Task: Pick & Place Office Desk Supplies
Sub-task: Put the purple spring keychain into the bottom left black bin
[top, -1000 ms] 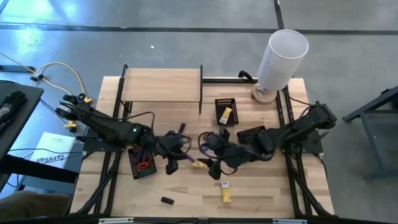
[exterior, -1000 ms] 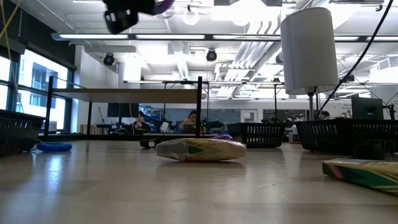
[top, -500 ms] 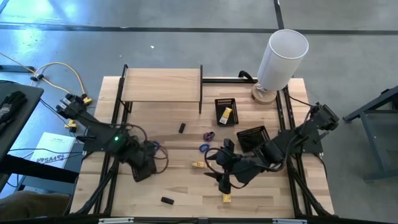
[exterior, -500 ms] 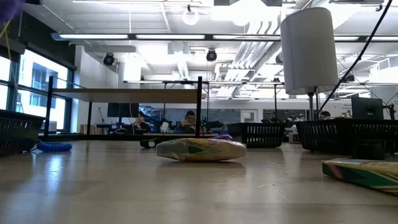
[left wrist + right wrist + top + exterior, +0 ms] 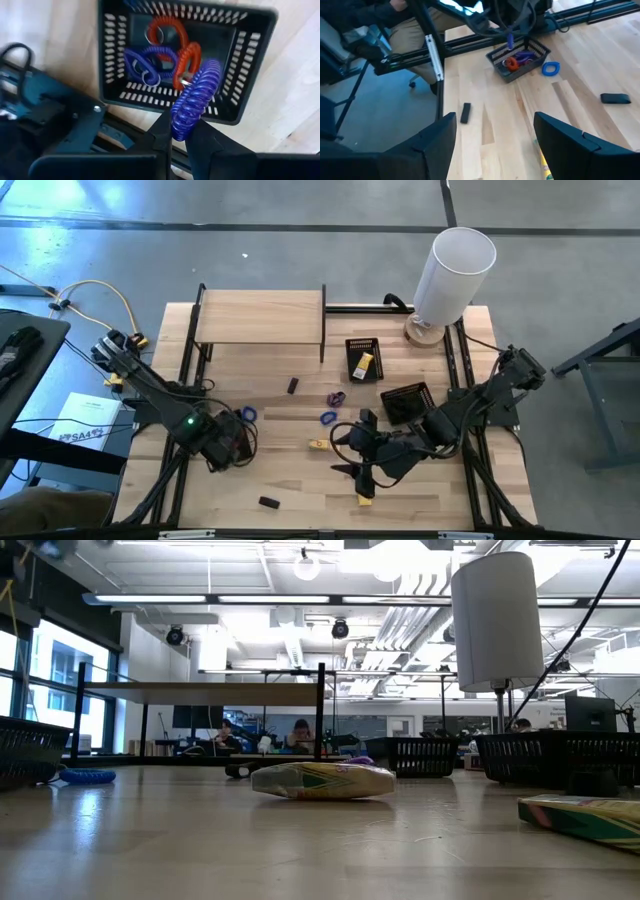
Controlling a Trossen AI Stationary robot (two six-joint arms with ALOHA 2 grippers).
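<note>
Left wrist view: purple coil (image 5: 194, 97) pinched between jaws, above tray (image 5: 250, 95).

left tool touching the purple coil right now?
Touching. In the left wrist view the left tool pinches the lower end of the purple coil between its fingers, holding it above the black mesh tray.

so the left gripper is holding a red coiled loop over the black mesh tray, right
Not quite: the left gripper holds a purple coiled loop, not a red one, over the black mesh tray. The left wrist view shows this; the red coiled loops already lie inside that tray.
</note>
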